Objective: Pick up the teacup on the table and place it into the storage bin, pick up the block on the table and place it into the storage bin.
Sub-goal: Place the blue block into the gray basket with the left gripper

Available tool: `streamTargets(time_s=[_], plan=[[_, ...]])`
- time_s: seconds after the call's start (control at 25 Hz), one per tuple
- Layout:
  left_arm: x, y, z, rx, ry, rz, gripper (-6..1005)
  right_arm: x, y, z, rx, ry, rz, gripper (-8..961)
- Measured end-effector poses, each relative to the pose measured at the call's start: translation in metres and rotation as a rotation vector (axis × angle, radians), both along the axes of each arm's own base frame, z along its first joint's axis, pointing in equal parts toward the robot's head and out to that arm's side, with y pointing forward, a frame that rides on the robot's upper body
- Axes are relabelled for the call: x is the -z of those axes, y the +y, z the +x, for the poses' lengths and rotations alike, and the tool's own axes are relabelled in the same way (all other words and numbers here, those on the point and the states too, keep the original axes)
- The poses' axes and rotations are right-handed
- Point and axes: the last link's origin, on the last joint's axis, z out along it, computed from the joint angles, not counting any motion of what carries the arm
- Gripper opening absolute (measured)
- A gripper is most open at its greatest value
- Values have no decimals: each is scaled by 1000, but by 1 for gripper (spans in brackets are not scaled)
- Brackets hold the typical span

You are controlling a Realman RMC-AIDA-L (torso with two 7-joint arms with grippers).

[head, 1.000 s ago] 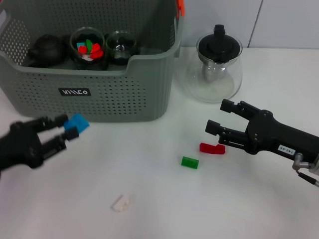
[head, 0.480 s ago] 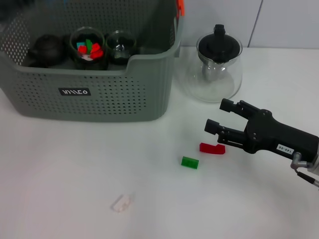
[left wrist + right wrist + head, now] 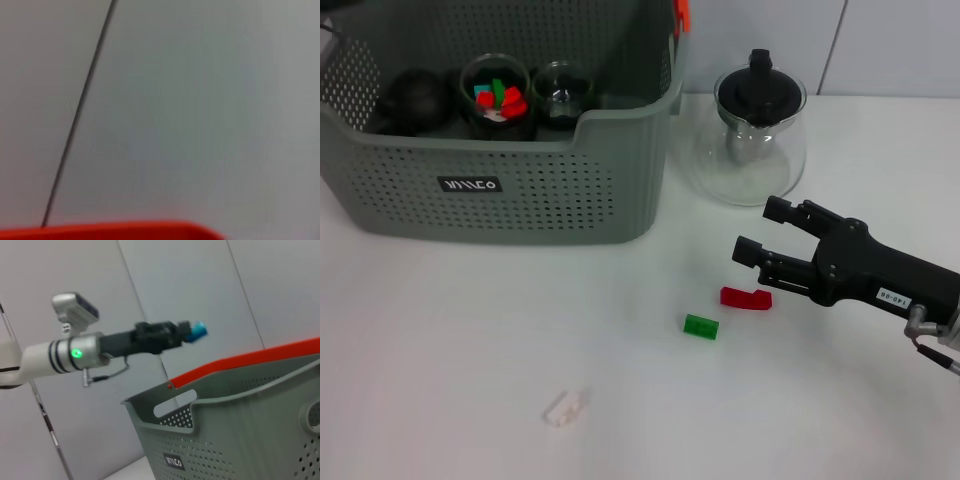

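The grey-green storage bin [image 3: 550, 200] stands at the back left of the table. Inside it are two glass teacups: one [image 3: 495, 95] filled with coloured blocks, the other [image 3: 560, 90] beside it. The right wrist view shows my left gripper [image 3: 192, 330] raised high over the bin [image 3: 240, 430], shut on a blue block [image 3: 200, 330]. It is out of the head view. My right gripper [image 3: 760, 230] hovers open just above and right of a red block [image 3: 745, 298]. A green block [image 3: 700, 326] and a pale block [image 3: 565, 407] lie on the table.
A glass teapot [image 3: 760, 130] with a black lid stands behind the right gripper. A dark round pot [image 3: 415, 100] sits in the bin's left end. The bin has an orange tab [image 3: 682, 14] at its rim corner. White table lies open at the front left.
My left gripper, holding the blue block, has risen from in front of the bin and left the head view. The right arm has hardly moved.
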Motion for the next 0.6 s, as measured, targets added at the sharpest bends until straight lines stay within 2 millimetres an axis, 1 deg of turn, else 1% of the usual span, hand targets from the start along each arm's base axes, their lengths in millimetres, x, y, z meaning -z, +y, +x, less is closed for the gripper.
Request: streamTargets(time_s=[0.32,0.44,0.6], plan=[[39,22,4,-76,252,51,417,0,0,-1,-5,6,-4,945],[45,29,3,-116,297,87,419,0,-1,-1,-4,7,-4,945],[48,33,4,-146,315,100,420,0,-2,-1,-5,8,-5,945]])
